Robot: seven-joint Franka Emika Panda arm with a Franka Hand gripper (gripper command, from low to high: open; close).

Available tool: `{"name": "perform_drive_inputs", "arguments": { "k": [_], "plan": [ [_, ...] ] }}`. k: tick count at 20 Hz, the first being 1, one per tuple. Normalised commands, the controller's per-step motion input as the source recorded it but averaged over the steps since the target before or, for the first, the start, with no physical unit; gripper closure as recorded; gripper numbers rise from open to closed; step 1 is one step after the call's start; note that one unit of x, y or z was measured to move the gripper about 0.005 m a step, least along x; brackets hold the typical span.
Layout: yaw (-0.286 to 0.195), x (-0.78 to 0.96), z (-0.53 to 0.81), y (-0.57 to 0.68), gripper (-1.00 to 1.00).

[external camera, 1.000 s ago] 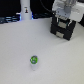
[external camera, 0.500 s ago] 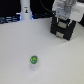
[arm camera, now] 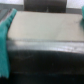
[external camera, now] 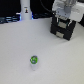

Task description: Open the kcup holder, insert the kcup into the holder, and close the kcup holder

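The kcup holder [external camera: 63,30] sits at the far side of the tabletop [external camera: 20,45], toward the exterior view's right — a black boxy unit with stacked drawer fronts — and over the last second nothing about it has shifted: compared with the earlier exterior pictures it holds the same spot and looks equally shut. The gripper [external camera: 64,20] hangs directly over the holder, its white body covering the unit's top, and it too shows no visible movement across that second. In the wrist view the holder's pale top panel and dark front edge [arm camera: 42,47] fill the picture, with teal fingers [arm camera: 6,35] at either margin, spread wide apart and gripping nothing. The kcup [external camera: 34,61], a small white pod with a green-and-blue lid, stands alone near the front of the tabletop, well apart from the holder and untouched. My reading is that opening has not yet begun — the arm seems paused or settling before engaging a drawer. A tall white bottle-shaped post [external camera: 25,11] stands at the back, toward the exterior view's left.
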Motion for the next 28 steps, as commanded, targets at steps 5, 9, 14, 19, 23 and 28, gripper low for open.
{"name": "perform_drive_inputs", "arguments": {
  "k": [5, 9, 14, 19, 23, 28],
  "plan": [
    [-0.021, 0.39, 0.17, -0.19, 1.0],
    [0.003, 0.59, 0.09, -0.33, 1.0],
    [-0.063, 0.75, 0.22, -0.16, 1.0],
    [-0.085, 0.94, 0.14, -0.27, 1.0],
    [-0.084, 0.95, 0.21, -0.28, 1.0],
    [-0.069, 0.96, 0.27, -0.25, 1.0]
  ]
}}
